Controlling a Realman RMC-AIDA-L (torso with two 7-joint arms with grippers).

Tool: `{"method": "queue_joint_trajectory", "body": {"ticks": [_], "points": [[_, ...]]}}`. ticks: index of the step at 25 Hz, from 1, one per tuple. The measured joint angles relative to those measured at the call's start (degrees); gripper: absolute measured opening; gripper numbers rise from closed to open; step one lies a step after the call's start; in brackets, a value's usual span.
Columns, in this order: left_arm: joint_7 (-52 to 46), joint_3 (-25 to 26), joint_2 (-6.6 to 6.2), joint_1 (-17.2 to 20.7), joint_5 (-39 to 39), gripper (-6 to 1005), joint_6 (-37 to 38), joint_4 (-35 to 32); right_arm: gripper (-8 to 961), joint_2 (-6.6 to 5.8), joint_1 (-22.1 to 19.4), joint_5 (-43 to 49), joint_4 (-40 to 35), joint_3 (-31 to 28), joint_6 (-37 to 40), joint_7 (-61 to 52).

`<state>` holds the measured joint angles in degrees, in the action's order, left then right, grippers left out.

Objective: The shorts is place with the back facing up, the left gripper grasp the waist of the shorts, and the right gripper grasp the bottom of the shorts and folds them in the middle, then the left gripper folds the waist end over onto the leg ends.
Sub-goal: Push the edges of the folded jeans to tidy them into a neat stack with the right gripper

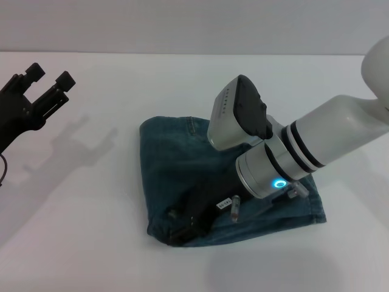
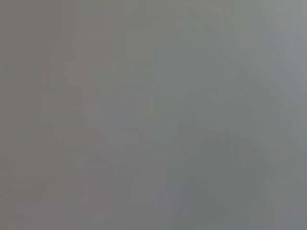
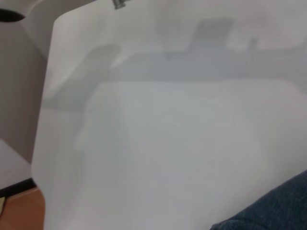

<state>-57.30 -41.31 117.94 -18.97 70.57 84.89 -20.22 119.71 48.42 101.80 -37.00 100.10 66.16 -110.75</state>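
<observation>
The blue-green denim shorts (image 1: 176, 164) lie on the white table (image 1: 91, 243) folded into a compact, roughly square bundle. I cannot make out the waist, the bottom of the shorts or the leg ends in the bundle. My right gripper (image 1: 181, 225), on the wrist with the blue light, reaches low across the bundle and rests at its front left corner. A corner of the shorts (image 3: 273, 211) shows in the right wrist view. My left gripper (image 1: 50, 76) hangs raised at the far left, open and empty, well clear of the denim. The left wrist view shows only plain grey.
The right arm's wrist and camera housing (image 1: 240, 112) cover the bundle's right half. In the right wrist view the table's edge (image 3: 41, 143) runs past an orange-brown floor (image 3: 21, 211).
</observation>
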Motion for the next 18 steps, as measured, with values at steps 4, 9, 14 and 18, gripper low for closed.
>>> {"method": "queue_joint_trajectory", "body": {"ticks": [4,9,14,18], "points": [[0.0,0.0,0.0,0.18,0.01,827,0.07,-0.02,593,0.0,-0.43,-0.75,-0.11,0.01,-1.82,0.0],[0.0,0.0,-0.01,0.31,0.0,827,0.16,-0.09,593,-0.01,-0.97,-1.09,-0.42,-0.36,-3.19,0.03],[0.0,0.0,-0.05,0.34,0.0,827,0.17,-0.09,592,-0.22,-1.84,-1.5,-1.66,0.06,-2.23,0.68],[0.0,0.0,-0.07,0.35,0.0,827,0.08,-0.17,592,-0.32,-3.85,-1.57,-4.28,-0.02,1.02,2.88]]}}
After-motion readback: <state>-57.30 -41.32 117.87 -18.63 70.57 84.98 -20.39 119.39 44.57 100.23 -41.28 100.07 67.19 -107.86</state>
